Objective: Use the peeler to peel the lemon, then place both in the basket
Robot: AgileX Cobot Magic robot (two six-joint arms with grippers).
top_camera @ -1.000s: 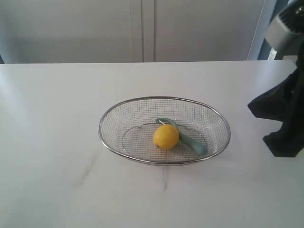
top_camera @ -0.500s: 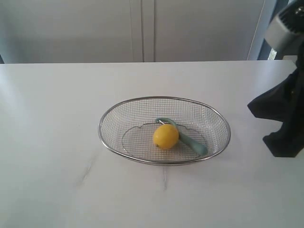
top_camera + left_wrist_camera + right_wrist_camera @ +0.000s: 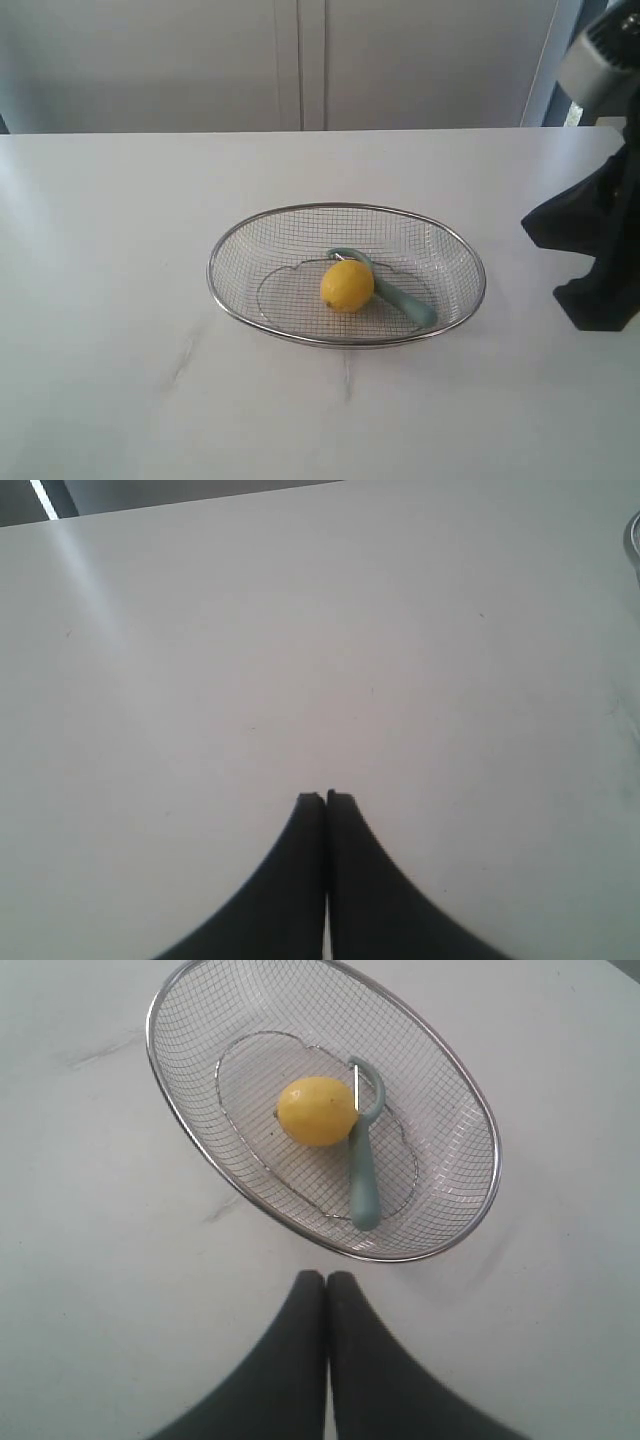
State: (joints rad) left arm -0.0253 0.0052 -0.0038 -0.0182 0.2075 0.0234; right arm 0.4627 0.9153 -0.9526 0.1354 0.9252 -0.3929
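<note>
The yellow lemon lies in the middle of the silver wire basket. Beside it, touching, rests the teal peeler, head by the lemon and handle toward the basket's rim. My right gripper is shut and empty, hanging over bare table just outside the basket. Over plain white table, my left gripper is shut with nothing in it; a sliver of basket rim shows at that view's edge. The right arm's dark bulk stands at the right in the exterior view.
The white table stretches all round the basket. A pale wall with cabinet panels runs behind the table's far edge.
The lemon has shifted very slightly to the left inside the basket. The peeler, basket and arms have not moved.
</note>
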